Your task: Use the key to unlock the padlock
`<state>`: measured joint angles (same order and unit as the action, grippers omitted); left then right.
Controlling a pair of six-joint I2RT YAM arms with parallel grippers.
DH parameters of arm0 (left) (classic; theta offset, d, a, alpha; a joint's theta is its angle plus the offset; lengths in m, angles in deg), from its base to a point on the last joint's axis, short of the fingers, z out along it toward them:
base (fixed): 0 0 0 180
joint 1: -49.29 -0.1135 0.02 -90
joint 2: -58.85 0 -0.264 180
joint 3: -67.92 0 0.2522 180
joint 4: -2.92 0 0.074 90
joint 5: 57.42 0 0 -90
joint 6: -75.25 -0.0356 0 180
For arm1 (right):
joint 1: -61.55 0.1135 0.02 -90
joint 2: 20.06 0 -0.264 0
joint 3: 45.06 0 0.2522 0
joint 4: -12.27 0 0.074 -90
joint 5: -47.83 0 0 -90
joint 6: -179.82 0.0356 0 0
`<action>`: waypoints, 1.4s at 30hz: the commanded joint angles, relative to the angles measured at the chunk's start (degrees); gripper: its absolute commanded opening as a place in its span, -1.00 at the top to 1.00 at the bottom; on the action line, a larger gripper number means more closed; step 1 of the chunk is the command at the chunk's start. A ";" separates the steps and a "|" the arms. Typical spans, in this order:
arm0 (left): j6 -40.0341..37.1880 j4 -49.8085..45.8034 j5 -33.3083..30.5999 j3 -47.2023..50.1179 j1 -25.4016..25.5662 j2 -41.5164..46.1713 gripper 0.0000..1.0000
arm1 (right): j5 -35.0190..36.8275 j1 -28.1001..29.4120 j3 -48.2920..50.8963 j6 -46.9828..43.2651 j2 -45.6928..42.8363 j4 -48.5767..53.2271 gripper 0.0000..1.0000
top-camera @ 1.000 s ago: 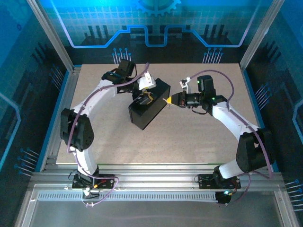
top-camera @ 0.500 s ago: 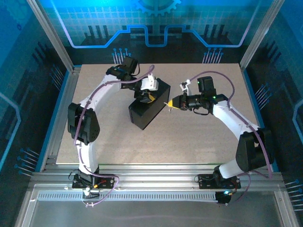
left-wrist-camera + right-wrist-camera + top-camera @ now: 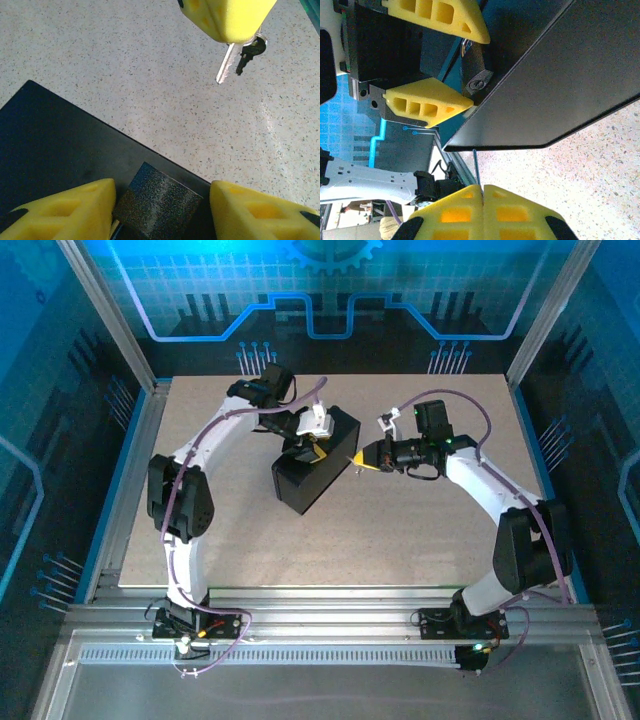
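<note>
The dark padlock (image 3: 157,202) sits on top of the black box (image 3: 300,480), its keyhole facing the right arm (image 3: 479,82). My left gripper (image 3: 162,210) is open over it, one yellow finger (image 3: 75,210) against the padlock's side and the other standing apart. My right gripper (image 3: 482,192) is shut on the key (image 3: 476,167), whose thin blade points at the box's edge. In the left wrist view the silver key (image 3: 226,62) juts from the right gripper's fingertips (image 3: 225,17), with a second dark key (image 3: 250,50) dangling beside it. Seen from above, the right gripper (image 3: 358,462) hovers just right of the box.
The box lies at an angle in the middle of the speckled table (image 3: 400,540). Metal frame posts (image 3: 105,315) and blue panels enclose the workspace. Open tabletop lies in front of and to the right of the box.
My left gripper's jaws have narrowed around the padlock and the left arm's elbow has swung right. The right gripper has kept hold of the key and barely shifted.
</note>
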<state>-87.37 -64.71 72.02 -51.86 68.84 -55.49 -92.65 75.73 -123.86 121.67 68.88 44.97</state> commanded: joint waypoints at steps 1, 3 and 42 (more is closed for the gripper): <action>-1.75 -2.15 3.51 0.17 -0.04 -1.28 0.02 | -3.10 -0.42 -3.33 -1.09 1.94 0.48 1.00; -1.85 -2.04 3.23 0.50 0.01 -1.32 0.06 | -4.10 -0.18 -4.45 -1.33 3.15 0.69 1.00; 0.90 3.48 3.01 8.44 -1.75 1.65 0.18 | -3.16 3.93 -6.98 11.63 11.75 -10.67 1.00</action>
<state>-86.74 -58.28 76.45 -46.42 67.53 -53.85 -95.14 78.83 -131.49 130.79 80.36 38.42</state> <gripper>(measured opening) 0.411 0.045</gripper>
